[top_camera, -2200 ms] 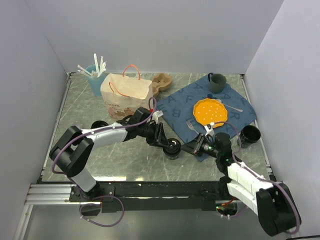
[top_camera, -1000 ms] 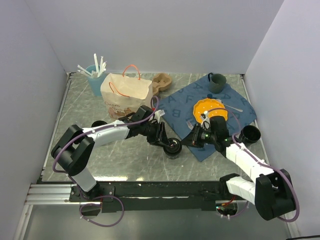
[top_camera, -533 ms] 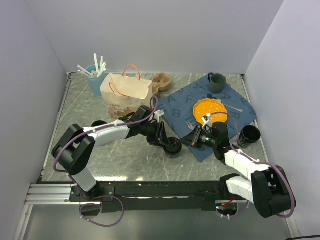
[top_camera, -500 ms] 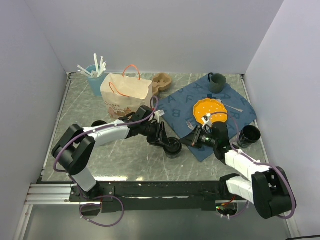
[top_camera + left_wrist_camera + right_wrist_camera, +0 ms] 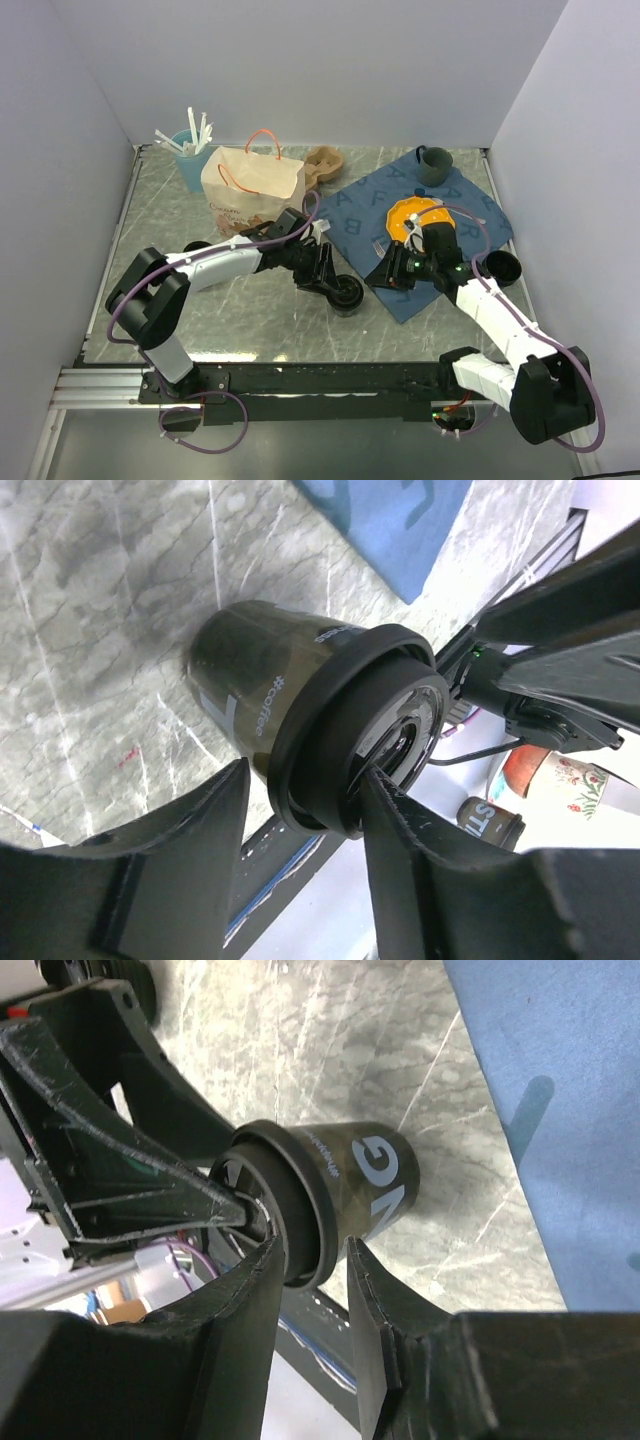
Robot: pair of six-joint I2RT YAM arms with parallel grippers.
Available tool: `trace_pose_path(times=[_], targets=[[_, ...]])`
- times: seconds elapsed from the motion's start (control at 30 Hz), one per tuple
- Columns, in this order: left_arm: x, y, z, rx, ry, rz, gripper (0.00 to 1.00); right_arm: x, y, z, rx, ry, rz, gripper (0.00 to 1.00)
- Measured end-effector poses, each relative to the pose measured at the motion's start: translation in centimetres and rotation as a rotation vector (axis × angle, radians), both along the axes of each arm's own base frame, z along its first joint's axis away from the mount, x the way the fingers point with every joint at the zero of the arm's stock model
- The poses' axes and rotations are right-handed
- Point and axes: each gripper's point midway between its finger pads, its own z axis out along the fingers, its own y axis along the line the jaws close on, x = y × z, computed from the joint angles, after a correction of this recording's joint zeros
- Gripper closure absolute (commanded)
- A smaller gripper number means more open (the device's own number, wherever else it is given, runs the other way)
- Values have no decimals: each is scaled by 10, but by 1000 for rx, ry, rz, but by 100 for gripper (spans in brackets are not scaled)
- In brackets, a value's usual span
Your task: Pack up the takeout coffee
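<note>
Two grippers meet at one small cup, in front of the paper bag (image 5: 252, 185) and to its right. The bag stands upright with its orange handles up. At the bag's back left corner stands a light-blue cup of white sticks (image 5: 190, 152), out of the way of any lift.

The left gripper (image 5: 333, 283) reaches out from in front of the bag. Its fingers (image 5: 180, 860) bracket the lidded top of the takeout coffee (image 5: 347, 293), which rests on the marble table (image 5: 250, 320). One finger looks to touch the lid and a sliver of space shows at the other, so I cannot tell whether it is clamped or only cradling. A hold at the rim would, I judge, suit carrying the cup up and over into the bag.

Farther right of the bag, the right gripper (image 5: 385, 272) faces the same cup with its fingers parted and holds nothing. It is probably there to steady the cup.

Beyond it lies the blue letter-print placemat (image 5: 360, 205) with the orange plate (image 5: 410, 215) and teal mug (image 5: 433, 165), the last two well apart from the bag.
</note>
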Motion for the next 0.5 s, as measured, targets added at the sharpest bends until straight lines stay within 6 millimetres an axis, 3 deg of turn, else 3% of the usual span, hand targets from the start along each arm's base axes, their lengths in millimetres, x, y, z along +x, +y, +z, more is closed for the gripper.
trace_pose_path(times=[0.5], targets=[[-1,11,0,79,-1,-6,22,-9,-8,12,-56,-14,35,58]])
